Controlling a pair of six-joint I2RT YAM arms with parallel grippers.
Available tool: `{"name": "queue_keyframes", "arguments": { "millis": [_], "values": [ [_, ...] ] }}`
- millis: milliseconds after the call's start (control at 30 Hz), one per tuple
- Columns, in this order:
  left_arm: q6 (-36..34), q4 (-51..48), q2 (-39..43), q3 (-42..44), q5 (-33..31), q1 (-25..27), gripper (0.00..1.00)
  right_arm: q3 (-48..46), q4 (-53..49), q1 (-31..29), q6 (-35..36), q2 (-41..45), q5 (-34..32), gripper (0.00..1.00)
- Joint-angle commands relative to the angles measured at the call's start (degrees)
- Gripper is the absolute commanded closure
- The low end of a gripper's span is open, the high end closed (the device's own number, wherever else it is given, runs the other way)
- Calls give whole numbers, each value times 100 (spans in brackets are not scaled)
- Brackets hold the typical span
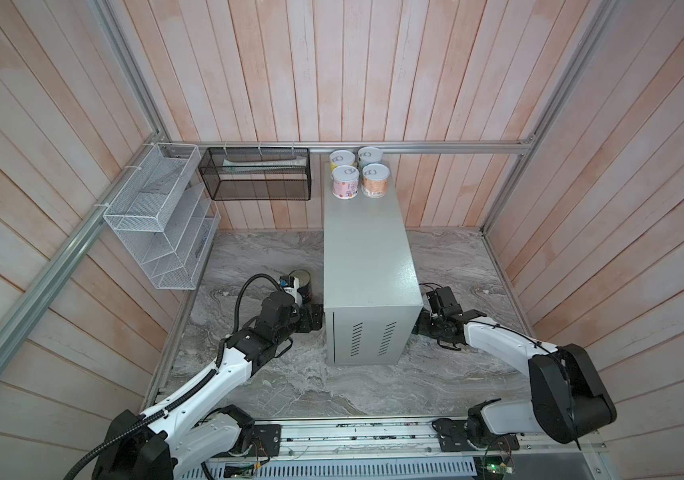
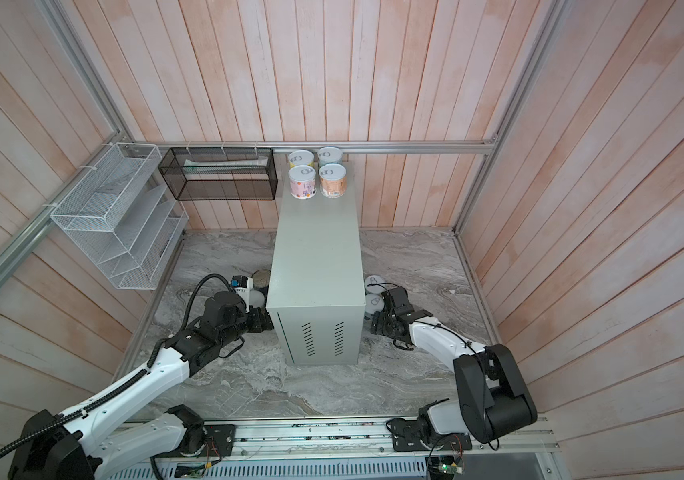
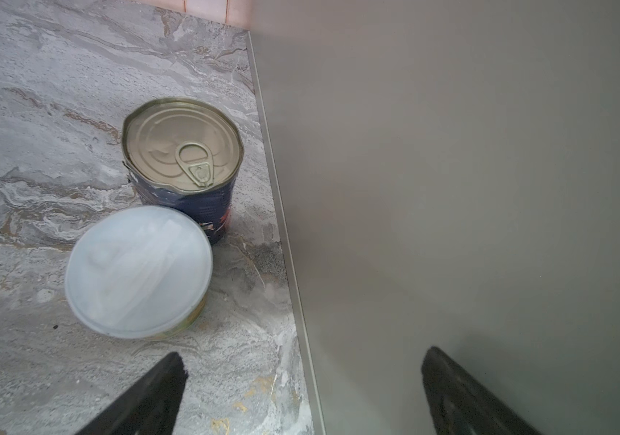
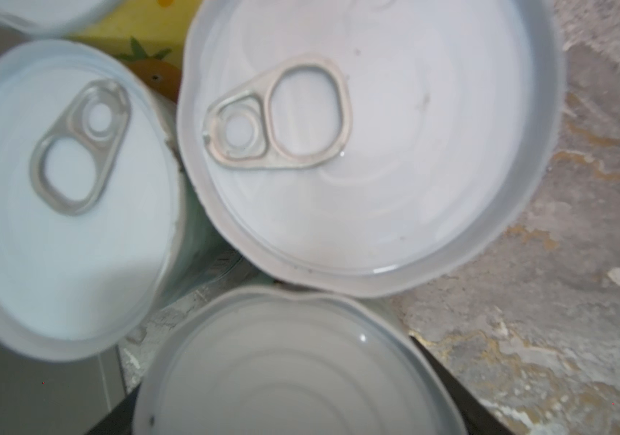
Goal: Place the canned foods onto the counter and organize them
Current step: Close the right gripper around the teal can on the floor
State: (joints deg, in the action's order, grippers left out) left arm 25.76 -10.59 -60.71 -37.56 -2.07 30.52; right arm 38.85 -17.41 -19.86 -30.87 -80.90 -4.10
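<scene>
White-lidded tin (image 4: 293, 369), between jaws of the right hand (image 4: 282, 399)

**Pastel Labels, Grey-Green Metal**

The box (image 1: 367, 249) is pale grey-green. Two of the white-lidded tins on it show labels: the pink-labelled tin (image 1: 345, 189) and the peach-labelled tin (image 1: 374, 188). The dark-blue tin (image 3: 191, 203) has a dull gold lid. The table (image 1: 290, 382) is grey marble veined with rust. The white mesh basket (image 1: 153, 208) hangs beside the black mesh basket (image 1: 257, 191).

The grey marble surface (image 1: 373, 386) carries the counter (image 1: 367, 249), a dark-blue tin (image 3: 182, 143) and small tins (image 4: 368, 150); four tins (image 1: 346, 183) top the counter.
</scene>
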Motion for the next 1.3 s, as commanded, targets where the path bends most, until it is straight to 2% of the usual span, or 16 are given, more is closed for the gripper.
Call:
{"name": "queue_keyframes", "arguments": {
  "millis": [0, 300, 433, 533, 600, 667, 1000, 1267],
  "values": [
    [52, 181, -11, 15, 47, 14, 0, -7, -53, -9, -15, -233, 3, 18],
    [36, 171, -45, 10, -2, 15, 0, 35, 1, -8, 20, -362, -10, 19],
    [9, 179, -85, -24, -22, 15, 0, 96, -34, -8, 51, -395, -16, 26],
    [13, 184, -138, -55, -4, 14, 0, 110, -73, -5, 97, -360, -55, 43],
    [4, 183, -153, -64, 3, 15, 0, 110, -101, -7, 125, -339, -47, 69],
    [-4, 175, -159, -74, -3, 13, 0, 143, -209, -9, 147, -317, -43, 99],
    [-119, 121, -97, -132, 100, 15, 0, 566, -1264, -90, 443, 586, -68, 100],
    [-222, -4, -55, -283, 88, -1, 0, 1627, -2380, -75, 817, 1277, -166, 100]
  ]
}}
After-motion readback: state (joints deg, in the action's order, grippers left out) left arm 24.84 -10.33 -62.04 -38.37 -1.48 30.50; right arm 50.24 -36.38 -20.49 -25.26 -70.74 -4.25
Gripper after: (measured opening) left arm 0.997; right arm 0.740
